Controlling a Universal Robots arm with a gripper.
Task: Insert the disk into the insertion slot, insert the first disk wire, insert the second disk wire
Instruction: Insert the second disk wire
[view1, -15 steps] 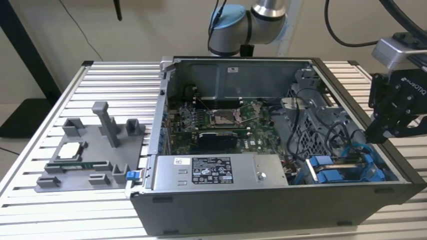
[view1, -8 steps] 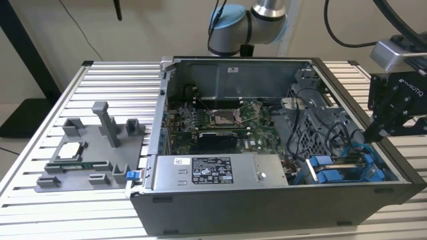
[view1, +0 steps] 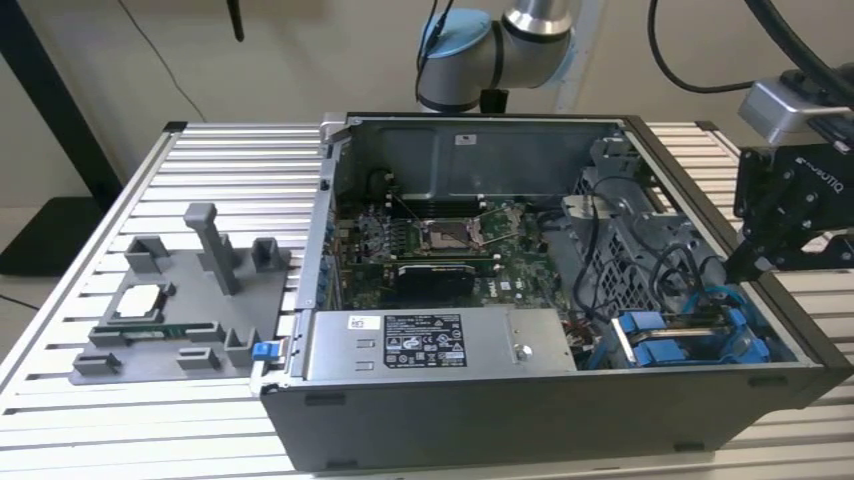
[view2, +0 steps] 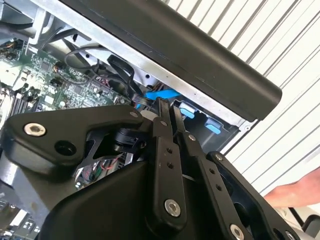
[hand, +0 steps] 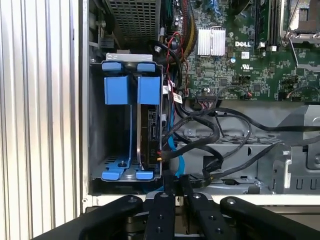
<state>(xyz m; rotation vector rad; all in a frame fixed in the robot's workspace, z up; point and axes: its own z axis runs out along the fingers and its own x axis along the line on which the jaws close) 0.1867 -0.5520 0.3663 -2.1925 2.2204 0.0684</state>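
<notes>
power-supply box (view1: 427, 345): to the exterior view's left of the insertion slot (view1: 674, 340); not part of your job
disk (hand: 149, 131): already sits on edge inside the insertion slot; its long axis runs along the slot's depth
blue wire (hand: 173, 152): runs just beside the insertion slot, alongside the disk; probably one of your disk wires; its end points toward the gripper
gripper (view1: 747, 268): just to the exterior view's right of the insertion slot and above it; fingers narrow, nearly together; you cannot tell whether they pinch the wire's end
</notes>
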